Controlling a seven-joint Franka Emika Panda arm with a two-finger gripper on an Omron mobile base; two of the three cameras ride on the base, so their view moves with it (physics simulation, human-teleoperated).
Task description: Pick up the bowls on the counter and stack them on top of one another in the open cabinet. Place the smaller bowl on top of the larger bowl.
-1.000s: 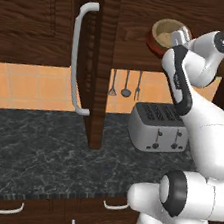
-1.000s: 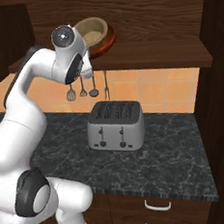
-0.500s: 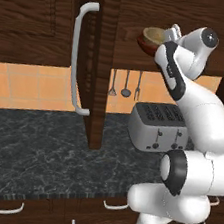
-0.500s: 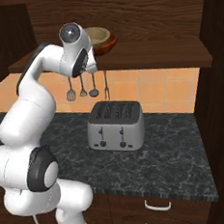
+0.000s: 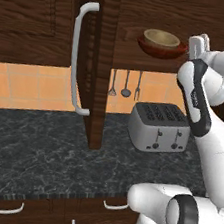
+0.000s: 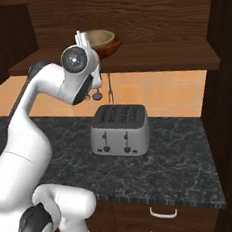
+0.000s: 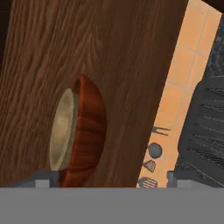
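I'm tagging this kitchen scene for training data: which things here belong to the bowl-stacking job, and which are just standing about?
Part of the job:
- light tan shallow wooden bowl, nested in the other bowl
- wide glossy dark red-brown bowl, on the cabinet shelf
- dark brown wood-grain wall cabinet, door open
- dark marbled stone counter

Just standing about:
- silver four-slot toaster
- hanging dark utensils

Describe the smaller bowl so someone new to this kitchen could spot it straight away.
Find the open dark wood wall cabinet above the counter and the silver toaster. On its shelf sits a glossy red-brown bowl. The smaller bowl nests inside it: light tan, wood-like and shallower.
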